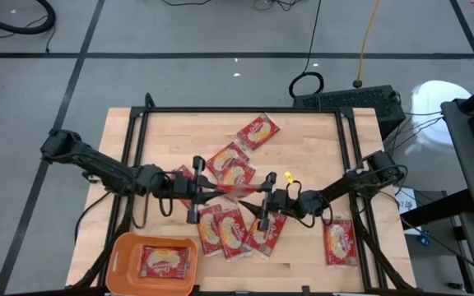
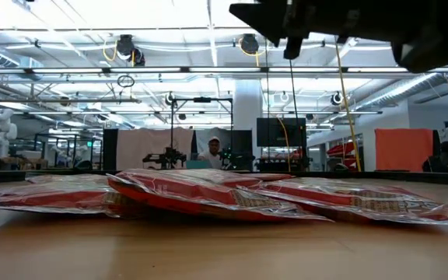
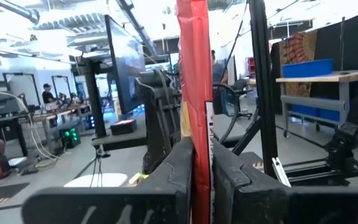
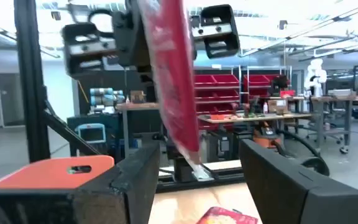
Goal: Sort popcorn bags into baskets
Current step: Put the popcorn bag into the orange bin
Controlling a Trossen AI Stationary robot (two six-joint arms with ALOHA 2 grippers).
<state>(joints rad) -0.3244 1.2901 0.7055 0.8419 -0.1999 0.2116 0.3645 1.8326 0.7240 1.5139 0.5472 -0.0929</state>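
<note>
**Inspector:** High view first. Where was the held packet, measured from the orange basket?

**Assistant:** Up and to the right of the basket, over the middle of the wooden table. The held popcorn bag sat between the two grippers, seen edge-on, its long axis running from one gripper toward the other.

**Inspector:** Who had it?

**Assistant:** The left gripper. In the left wrist view its fingers were pinched tight on the bag's red edge, with the bag standing straight out between them. The right gripper faced it from the far side of the basket's reach; in the right wrist view its fingers stood wide apart with the bag's free end hanging tilted between them, not touching either.

**Inspector:** Appearance of the bag?

**Assistant:** Flat, red, glossy, with a pale strip at the end seam.

**Inspector:** The basket's contents?

**Assistant:** One red packet with a yellow-cream picture lay flat inside, long axis along the basket's length.

**Inspector:** The remainder?

**Assistant:** Loose bags lay flat on the table right of the basket, more farther up from it, one apart near the table's right edge. The low view showed them overlapping.
</note>
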